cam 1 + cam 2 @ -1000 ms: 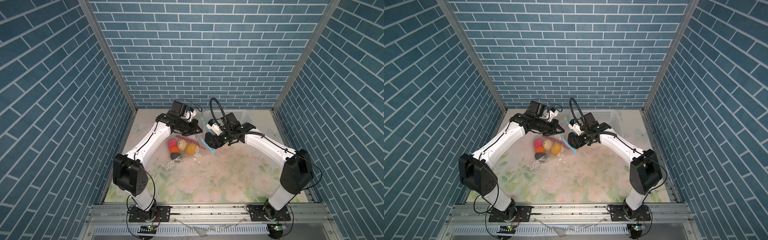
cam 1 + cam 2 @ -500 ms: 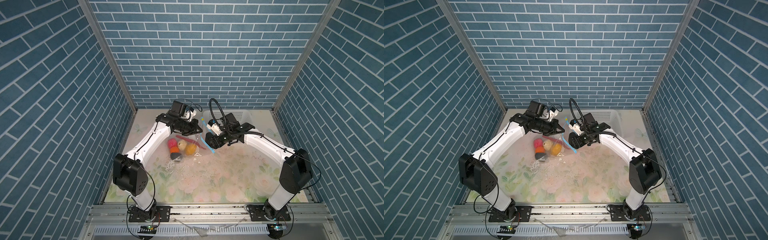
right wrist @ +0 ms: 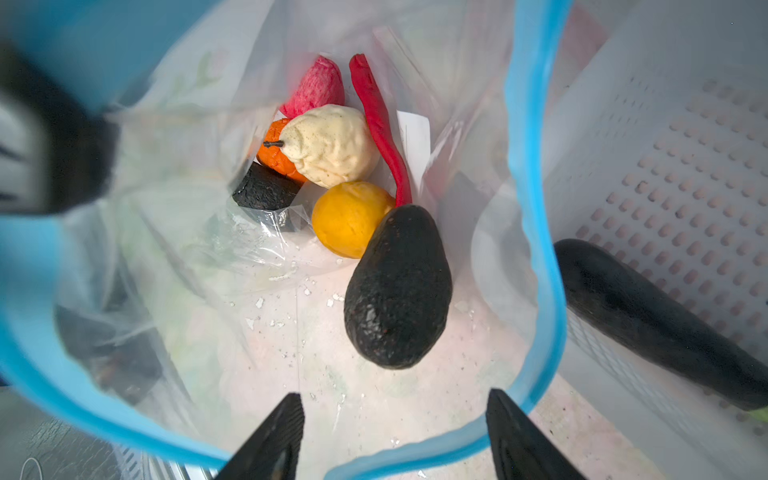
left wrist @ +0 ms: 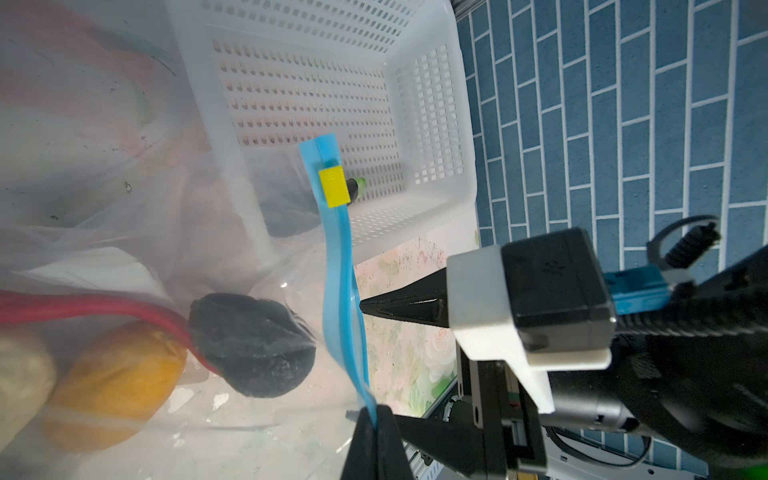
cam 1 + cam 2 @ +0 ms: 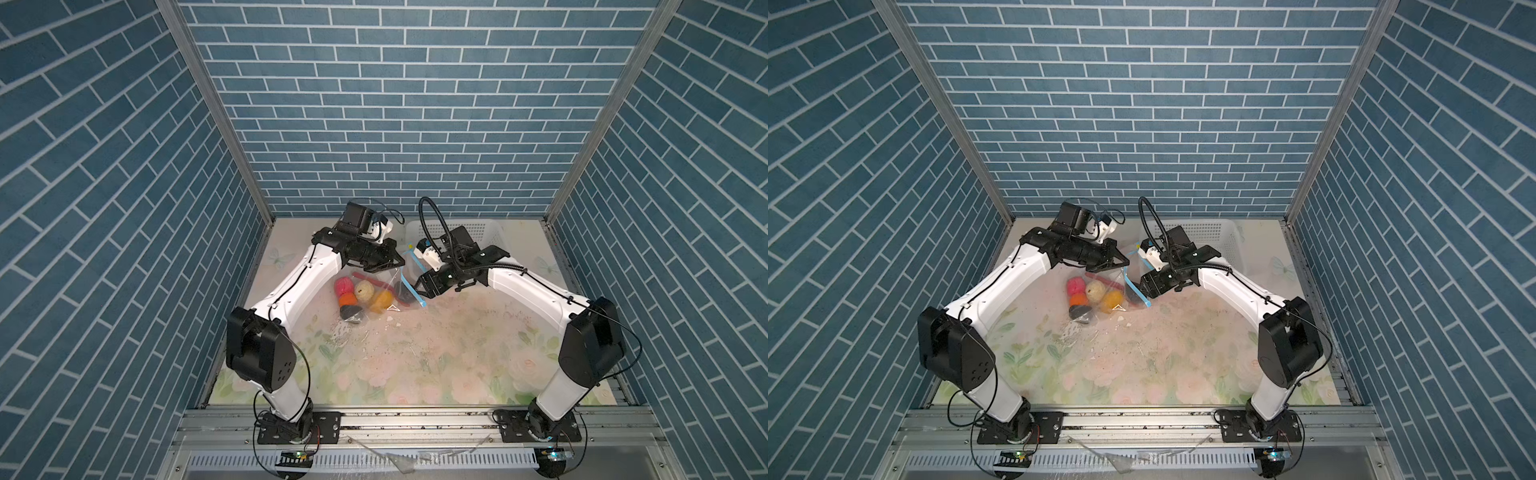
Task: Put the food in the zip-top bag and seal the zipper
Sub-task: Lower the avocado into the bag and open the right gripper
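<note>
One aubergine [image 3: 665,324] lies in the basket [image 3: 665,145], beside the bag [image 3: 187,249].

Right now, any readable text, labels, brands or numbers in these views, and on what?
No legible text in any view.
On the white label patch inside the zip-top bag: no print that can be read.
On the black camera housing of the right arm: a faint mark, too faint to read.
On the zipper and its yellow tab: no print.
On the white basket: no print.
</note>
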You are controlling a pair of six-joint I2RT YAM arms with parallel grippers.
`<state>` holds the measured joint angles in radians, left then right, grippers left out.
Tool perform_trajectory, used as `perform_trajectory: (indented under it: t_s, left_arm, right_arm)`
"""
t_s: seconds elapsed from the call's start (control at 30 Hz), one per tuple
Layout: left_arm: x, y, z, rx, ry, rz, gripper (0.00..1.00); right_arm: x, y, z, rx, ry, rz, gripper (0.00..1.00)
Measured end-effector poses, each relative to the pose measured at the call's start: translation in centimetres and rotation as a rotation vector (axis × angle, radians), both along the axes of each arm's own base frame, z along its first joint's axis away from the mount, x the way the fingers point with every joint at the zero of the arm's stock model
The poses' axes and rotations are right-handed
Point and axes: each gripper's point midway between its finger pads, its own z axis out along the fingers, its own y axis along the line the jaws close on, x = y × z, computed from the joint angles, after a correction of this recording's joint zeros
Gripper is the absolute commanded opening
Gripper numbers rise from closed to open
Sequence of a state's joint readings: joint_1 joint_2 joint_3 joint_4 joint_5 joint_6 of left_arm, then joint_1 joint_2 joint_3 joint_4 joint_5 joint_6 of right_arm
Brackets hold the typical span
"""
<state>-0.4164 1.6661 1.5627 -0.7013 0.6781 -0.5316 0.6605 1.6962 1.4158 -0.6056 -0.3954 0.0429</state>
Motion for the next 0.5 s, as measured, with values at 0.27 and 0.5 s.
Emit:
perform_trajectory:
  t_s: [0.27,0.5]
  left_arm:
    - [0.0,0.0,0.0,-0.001,-0.003,0.0,0.0]
    - [0.1,0.0,0.0,0.0,-0.003,0.001,0.0]
  right_arm:
    - [0.0,0.0,0.0,-0.001,0.002,0.0,0.68]
    - [-0.4,-0.8,0.9,-0.014,-0.013,-0.013,0.68]
